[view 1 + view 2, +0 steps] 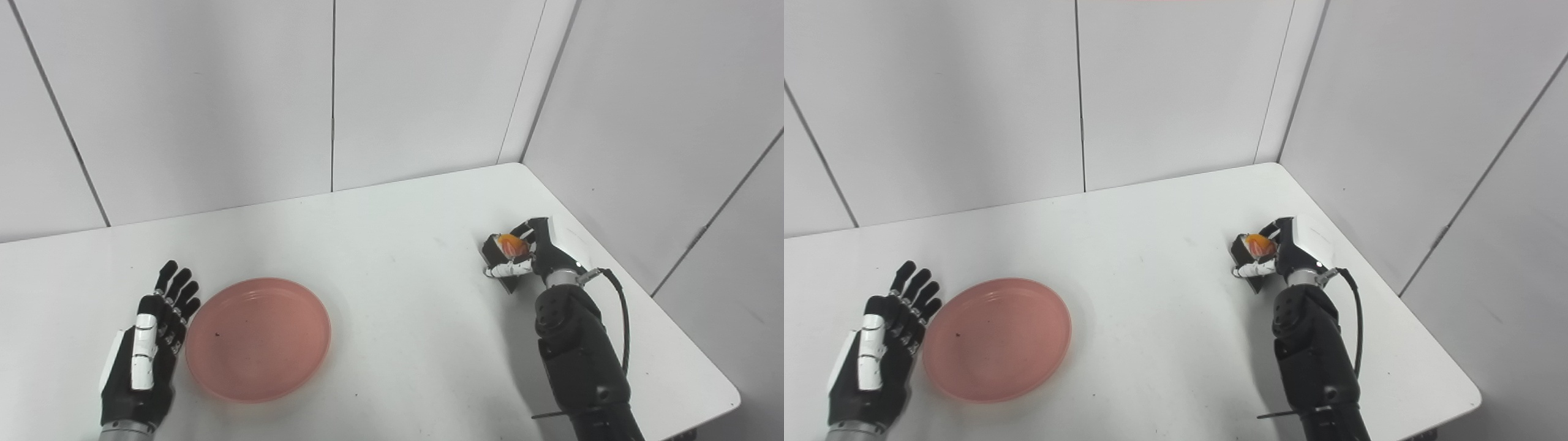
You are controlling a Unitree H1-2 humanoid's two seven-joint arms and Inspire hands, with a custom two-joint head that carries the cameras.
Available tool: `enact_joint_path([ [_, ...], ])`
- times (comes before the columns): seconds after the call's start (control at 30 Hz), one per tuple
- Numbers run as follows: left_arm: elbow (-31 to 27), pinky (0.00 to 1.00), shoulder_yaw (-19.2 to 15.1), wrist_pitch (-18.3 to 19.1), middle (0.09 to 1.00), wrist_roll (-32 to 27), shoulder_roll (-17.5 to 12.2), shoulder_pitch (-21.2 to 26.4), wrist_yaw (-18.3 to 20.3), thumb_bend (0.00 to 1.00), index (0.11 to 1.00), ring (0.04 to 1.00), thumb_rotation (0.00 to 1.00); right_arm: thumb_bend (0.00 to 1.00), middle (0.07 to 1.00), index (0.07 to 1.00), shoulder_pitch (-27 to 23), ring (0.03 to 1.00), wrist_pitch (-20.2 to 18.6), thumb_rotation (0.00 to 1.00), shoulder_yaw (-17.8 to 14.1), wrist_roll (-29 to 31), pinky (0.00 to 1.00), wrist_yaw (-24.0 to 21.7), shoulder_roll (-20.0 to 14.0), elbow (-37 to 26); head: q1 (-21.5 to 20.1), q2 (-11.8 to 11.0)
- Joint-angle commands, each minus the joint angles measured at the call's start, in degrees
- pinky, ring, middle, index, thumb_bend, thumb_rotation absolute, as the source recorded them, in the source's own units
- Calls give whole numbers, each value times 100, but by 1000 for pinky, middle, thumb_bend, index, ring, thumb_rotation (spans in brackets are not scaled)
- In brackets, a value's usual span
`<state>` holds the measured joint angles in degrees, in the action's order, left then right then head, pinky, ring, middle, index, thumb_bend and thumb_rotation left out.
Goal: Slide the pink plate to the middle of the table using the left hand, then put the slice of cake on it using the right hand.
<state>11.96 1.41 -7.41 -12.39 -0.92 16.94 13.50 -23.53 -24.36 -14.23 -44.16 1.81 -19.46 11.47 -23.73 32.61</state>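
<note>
Nearest the camera: left hand is standing on its edge beside the pink plate, fingers spread and extended, holding nothing. Its palm is sitting just beside the plate's left rim, maybe touching, can't tell. Reads as a push pose: the palm was lined up to shove the plate sideways rather than lift it, which suits a shallow dish that offers nothing to pinch.

The plate is sitting left of centre on the table, but the slide looks finished. It's round, shallow, with a raised rim, smooth and slightly glossy, probably plastic. One small dark speck is showing inside it. It should glide easily on the matte white tabletop.

Further back on the right: right hand is closing around the slice of cake, with the white thumb crossing under it and dark fingers wrapping over the top. The cake is staying well apart from the plate, near the table's right edge. Only an orange-red top and a dark slab-like base are peeking out; the real shape is mostly hidden by the grip. Whether it's lifting off the table yet, can't tell.

Behind everything, plain white wall panels are meeting at the corner.
</note>
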Motion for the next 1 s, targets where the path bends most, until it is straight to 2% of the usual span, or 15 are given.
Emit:
enact_joint_path([
  [0.0,48,970,-1,-23,973,35,21,-211,-19,610,959,967,1000,522,431,509,-87,268,297,0,5,184,217,594,-60,-278,22,4],
  [0.17,92,958,24,-101,967,76,48,-217,-36,628,950,960,1000,525,472,486,-33,273,-40,0,177,281,221,684,-85,-754,218,-1],
  [0.23,53,954,56,-50,969,117,56,-233,-43,643,952,961,1000,522,444,501,-4,274,75,0,98,572,220,705,-41,-948,405,6],
  [0.3,-4,962,87,-1,973,190,103,-257,-104,647,956,966,1000,520,433,511,20,276,32,0,133,645,218,688,-19,-1231,612,7],
  [0.53,180,955,157,-187,962,362,309,-245,-272,642,948,958,1000,515,415,515,135,268,-32,0,435,792,201,390,-12,-2173,1174,-61],
  [0.73,455,959,239,-395,961,615,443,-170,-383,620,951,956,1000,513,407,513,276,243,336,0,762,1168,182,87,-76,-2659,1853,-88],
  [0.83,559,972,266,-403,965,690,512,-110,-427,623,957,960,1000,515,418,516,293,242,380,0,935,1313,183,-45,-27,-2759,2039,-94],
  [0.97,876,999,298,-631,986,730,570,20,-394,611,977,982,1000,517,439,512,336,253,600,0,1295,1490,198,-235,51,-2812,2313,-154],
])
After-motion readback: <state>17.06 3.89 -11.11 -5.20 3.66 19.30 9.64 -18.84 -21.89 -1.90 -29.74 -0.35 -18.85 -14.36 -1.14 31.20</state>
